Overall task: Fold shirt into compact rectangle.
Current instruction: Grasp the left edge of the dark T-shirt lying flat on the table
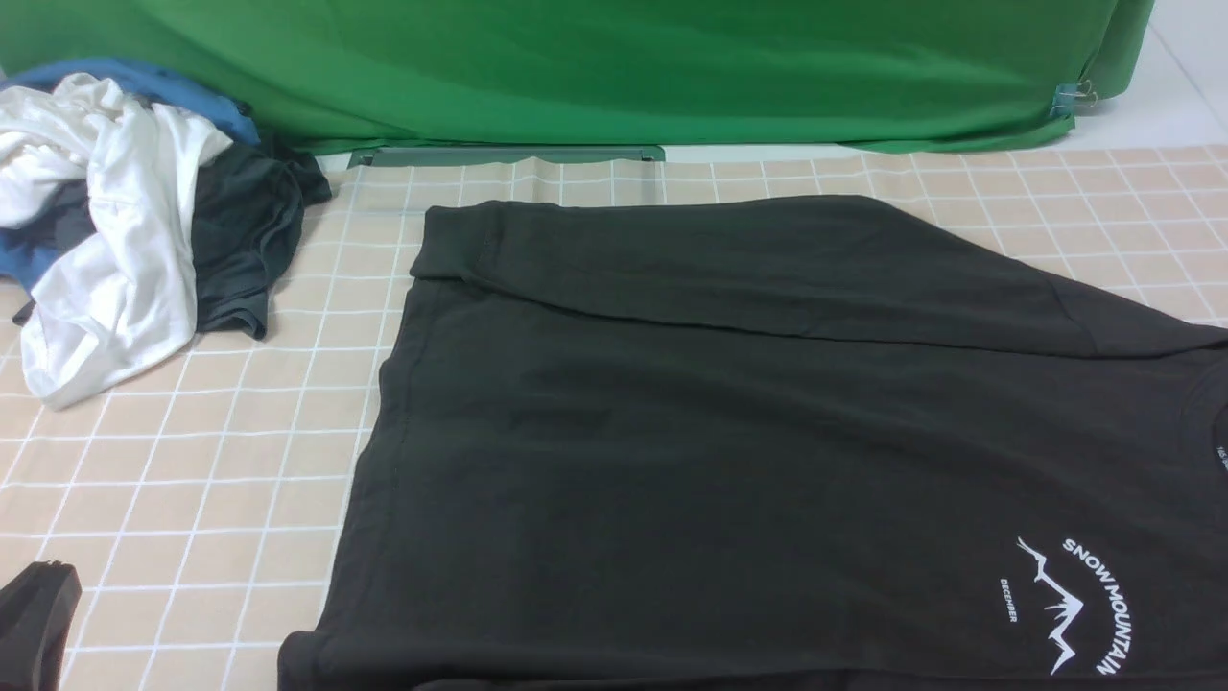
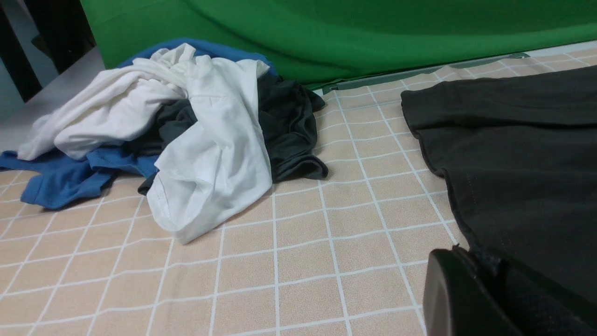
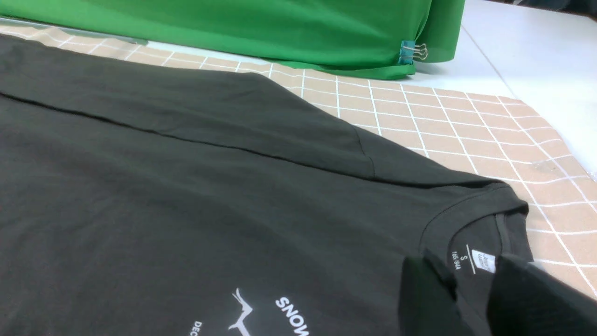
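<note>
On a beige checked tablecloth (image 1: 192, 480), a large charcoal-black cotton T-shirt (image 1: 729, 422) lies flat, long axis side to side: hem (image 1: 384, 403) towards the robot's left, ribbed collar (image 3: 454, 212) towards its right. The right gripper (image 3: 466, 275) hovers over the collar, nearer of the two, jaws parted and empty; the clenched left gripper (image 1: 38, 614) sits clear of the hem, holding nothing
</note>
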`<state>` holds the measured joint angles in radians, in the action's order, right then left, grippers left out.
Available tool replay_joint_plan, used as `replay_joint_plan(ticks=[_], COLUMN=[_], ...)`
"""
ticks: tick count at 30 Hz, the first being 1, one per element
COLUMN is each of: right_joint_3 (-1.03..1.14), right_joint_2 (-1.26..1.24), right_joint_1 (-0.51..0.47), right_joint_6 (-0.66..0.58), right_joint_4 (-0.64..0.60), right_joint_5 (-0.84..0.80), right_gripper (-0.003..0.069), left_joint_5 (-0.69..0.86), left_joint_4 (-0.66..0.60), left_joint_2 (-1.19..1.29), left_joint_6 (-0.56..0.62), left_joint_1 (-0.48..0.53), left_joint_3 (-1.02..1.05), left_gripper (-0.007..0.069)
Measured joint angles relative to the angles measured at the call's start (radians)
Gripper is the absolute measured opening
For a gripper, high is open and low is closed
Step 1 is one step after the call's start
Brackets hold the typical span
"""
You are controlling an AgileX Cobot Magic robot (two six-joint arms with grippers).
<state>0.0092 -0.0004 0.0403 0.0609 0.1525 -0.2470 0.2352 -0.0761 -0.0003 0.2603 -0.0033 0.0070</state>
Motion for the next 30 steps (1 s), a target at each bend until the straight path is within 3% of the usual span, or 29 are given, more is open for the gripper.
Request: replay_joint_plan(ticks=[22,26,28,30], right_joint_3=[0.000,0.000,0.000,0.000], right_joint_2=[0.000,0.000,0.000,0.000], right_joint_1=[0.000,0.000,0.000,0.000], right_joint_6=[0.000,0.000,0.000,0.000], right_joint_4=[0.000,0.000,0.000,0.000], right_joint_5=[0.000,0.000,0.000,0.000], right_gripper=[0.0247,0.0247,0.0247,0.0247], left_joint_5=[0.000,-0.035,-0.107,-0.208], left_joint_4=[0.002,0.056,0.011,-0.114], left_joint_2=[0.000,0.000,0.000,0.000], left_joint_6=[0.000,0.011,-0.001,-0.053], left_joint_1=[0.000,0.000,0.000,0.000], left_joint_3=[0.000,0.000,0.000,0.000], left_gripper=[0.0020,0.0020,0.0020,0.0020])
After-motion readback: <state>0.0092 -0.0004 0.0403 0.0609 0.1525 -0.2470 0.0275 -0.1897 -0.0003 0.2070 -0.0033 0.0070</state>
